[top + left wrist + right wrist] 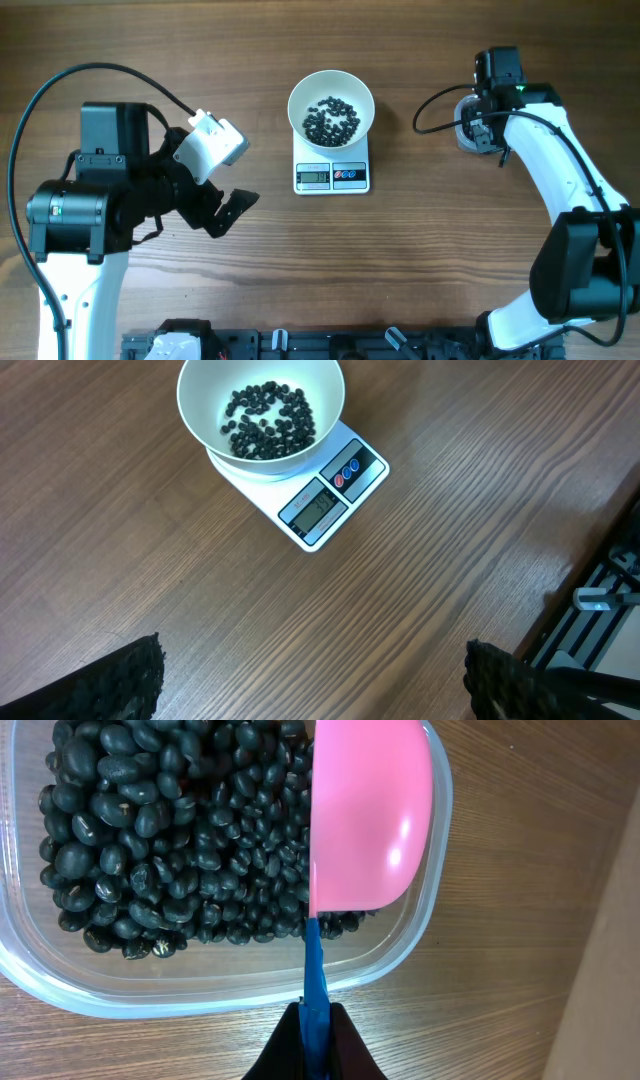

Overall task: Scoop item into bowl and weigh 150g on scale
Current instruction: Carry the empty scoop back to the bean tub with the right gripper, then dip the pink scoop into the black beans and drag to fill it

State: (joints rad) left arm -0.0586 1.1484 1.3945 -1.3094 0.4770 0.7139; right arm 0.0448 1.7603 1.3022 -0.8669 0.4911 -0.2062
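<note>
A pink scoop (370, 820) clamped over the tub (60, 990) of black beans (150, 840).
Only the right wrist view shows the right gripper (318, 1045) pinched tight on the scoop's thin blue handle, its glossy round cup over the clear, round-cornered plastic tub heaped with matte beans. The overhead view adds the smooth white bowl (366, 95), holding a thin layer of beans, sitting on the small white scale (332, 176) on the wood-grain table (420, 250). The left gripper (225, 215) is spread wide and empty, apart from the scale.
</note>
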